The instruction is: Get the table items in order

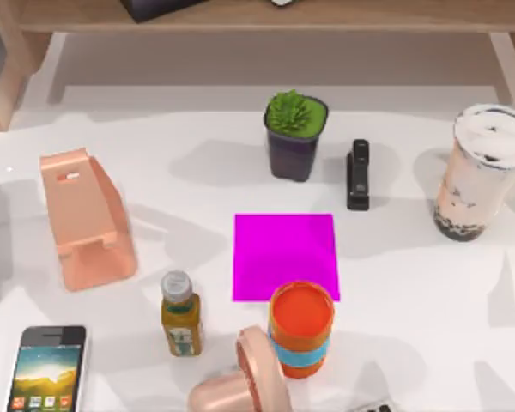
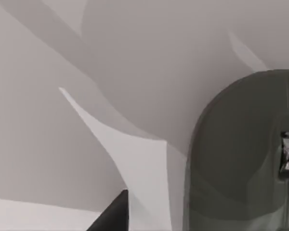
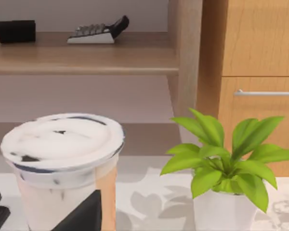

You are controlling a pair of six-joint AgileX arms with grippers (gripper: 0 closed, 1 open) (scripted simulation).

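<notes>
The white-framed smartphone (image 1: 50,371) lies flat at the table's front left, its colourful screen up. At the right edge stands the tall clear milk-tea cup (image 1: 481,172), upright, with a white lid and dark pearls at the bottom. The same cup (image 3: 62,168) looms close in the right wrist view, with a dark edge of my right gripper (image 3: 82,214) just in front of it. A dark edge of my left gripper (image 2: 111,216) hangs over a pale surface beside a dark grey rounded body (image 2: 241,159) with a shiny metal part; I cannot tell what that body is.
A pink phone stand (image 1: 86,219) stands at the left and a magenta mat (image 1: 285,256) in the middle. The yellow juice bottle (image 1: 180,314), orange cup (image 1: 301,330) and a pink rounded object (image 1: 240,382) crowd the front. A potted succulent (image 1: 295,133) and black stapler (image 1: 358,174) stand behind.
</notes>
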